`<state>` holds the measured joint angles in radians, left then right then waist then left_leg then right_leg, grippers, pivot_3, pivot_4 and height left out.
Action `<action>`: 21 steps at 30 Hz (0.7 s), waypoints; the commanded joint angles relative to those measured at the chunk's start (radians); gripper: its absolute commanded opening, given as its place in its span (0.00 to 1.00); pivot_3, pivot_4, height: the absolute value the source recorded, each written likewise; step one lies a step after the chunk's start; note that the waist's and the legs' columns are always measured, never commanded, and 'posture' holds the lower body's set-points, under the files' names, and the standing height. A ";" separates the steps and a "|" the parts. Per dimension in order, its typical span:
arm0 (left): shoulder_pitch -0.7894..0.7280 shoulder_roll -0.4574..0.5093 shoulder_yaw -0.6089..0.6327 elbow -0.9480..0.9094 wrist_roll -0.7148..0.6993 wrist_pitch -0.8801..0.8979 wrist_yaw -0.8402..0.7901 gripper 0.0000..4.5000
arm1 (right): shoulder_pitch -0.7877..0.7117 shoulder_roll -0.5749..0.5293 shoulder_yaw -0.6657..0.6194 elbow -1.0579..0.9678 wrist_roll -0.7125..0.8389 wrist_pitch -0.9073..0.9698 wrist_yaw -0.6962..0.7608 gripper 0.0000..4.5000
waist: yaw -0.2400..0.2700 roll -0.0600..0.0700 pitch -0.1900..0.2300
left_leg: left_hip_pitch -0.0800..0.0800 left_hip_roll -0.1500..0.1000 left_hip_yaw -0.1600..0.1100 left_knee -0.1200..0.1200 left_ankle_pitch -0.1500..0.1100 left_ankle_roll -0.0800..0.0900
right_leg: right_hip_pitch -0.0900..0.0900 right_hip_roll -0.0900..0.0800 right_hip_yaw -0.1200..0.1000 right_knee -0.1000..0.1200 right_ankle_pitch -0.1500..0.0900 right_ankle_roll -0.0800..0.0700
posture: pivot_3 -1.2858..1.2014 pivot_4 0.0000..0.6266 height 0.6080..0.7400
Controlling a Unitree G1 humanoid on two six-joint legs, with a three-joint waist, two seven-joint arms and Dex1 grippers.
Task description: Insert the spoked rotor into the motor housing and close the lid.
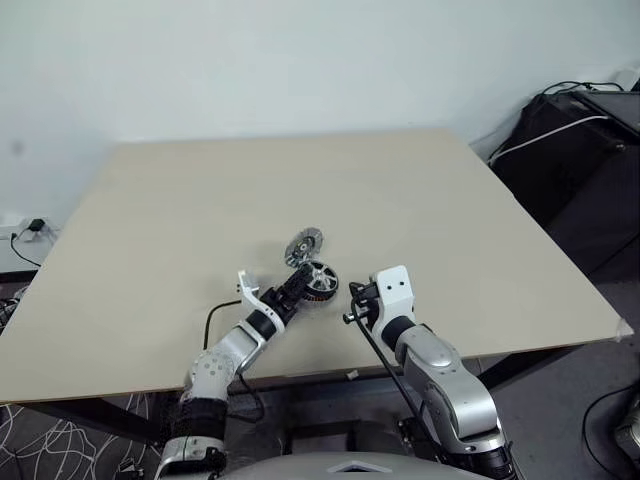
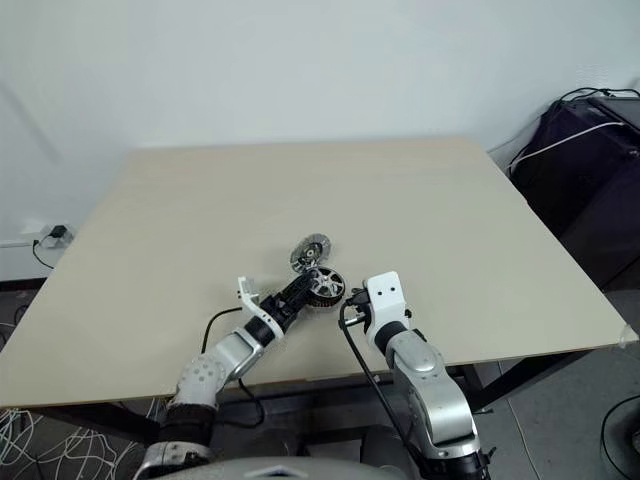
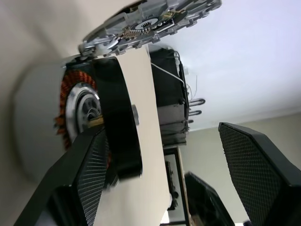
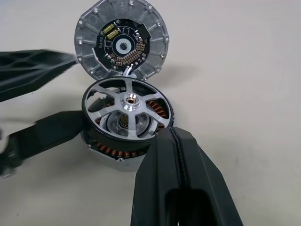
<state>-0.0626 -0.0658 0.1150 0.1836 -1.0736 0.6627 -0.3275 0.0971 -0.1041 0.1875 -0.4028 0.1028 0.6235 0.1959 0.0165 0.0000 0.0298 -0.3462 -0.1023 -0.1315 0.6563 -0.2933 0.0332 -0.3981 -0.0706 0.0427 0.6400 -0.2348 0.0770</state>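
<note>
The spoked rotor (image 4: 128, 110), dark-rimmed with silvery spokes, rests slightly tilted on top of the motor housing (image 4: 110, 151), whose copper windings show beneath it. The silvery ribbed lid (image 4: 121, 44) lies just beyond on the table, its circuit side up, touching the housing's far edge. My left gripper (image 1: 297, 284) is open; its fingers (image 4: 44, 134) spread wide at the housing's left side, one lying against the housing. In the left wrist view the rotor's rim (image 3: 120, 127) stands beside one finger. My right gripper (image 4: 171, 136) is shut, its tip close to the housing's right side.
The pale wooden table (image 1: 300, 180) stretches wide beyond the parts. Its front edge runs close under both arms. Black cases with cables (image 1: 575, 150) stand off the table's right side. A black cable (image 1: 212, 318) loops near the left wrist.
</note>
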 commanded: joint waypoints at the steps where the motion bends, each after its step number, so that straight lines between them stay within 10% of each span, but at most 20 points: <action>1: 0.005 -0.069 -0.021 -0.111 -0.003 0.007 0.009 0.85 | -0.019 0.011 0.006 -0.028 0.012 -0.005 0.001 0.00 | 0.003 0.000 0.000 | 0.000 0.000 0.000 0.000 0.000 0.000 | 0.000 0.000 0.000 0.000 0.000 0.000 | 0.52 0.00 1.00; 10: 0.078 0.036 -0.064 -0.257 0.086 0.025 -0.021 0.85 | -0.030 0.012 0.005 -0.015 0.010 -0.011 0.008 0.00 | 0.001 0.000 0.000 | 0.000 0.000 0.000 0.001 0.000 0.000 | 0.001 0.000 0.000 0.000 0.000 0.001 | 0.52 0.00 1.00; 21: 0.191 0.116 -0.268 -0.304 0.658 -0.457 -0.029 0.81 | -0.176 0.043 0.028 0.179 -0.019 -0.082 0.014 0.00 | 0.005 0.001 0.000 | 0.002 0.001 0.002 0.000 -0.003 -0.004 | 0.002 0.002 0.001 0.000 0.001 -0.001 | 0.52 0.00 1.00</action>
<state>0.1332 0.0569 -0.1493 -0.1057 -0.4627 0.2692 -0.3694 -0.0453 -0.0717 0.2119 -0.2448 0.0874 0.5703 0.2124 0.0220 0.0010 0.0297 -0.3437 -0.1009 -0.1292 0.6564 -0.2965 0.0293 -0.3967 -0.0689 0.0438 0.6406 -0.2340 0.0757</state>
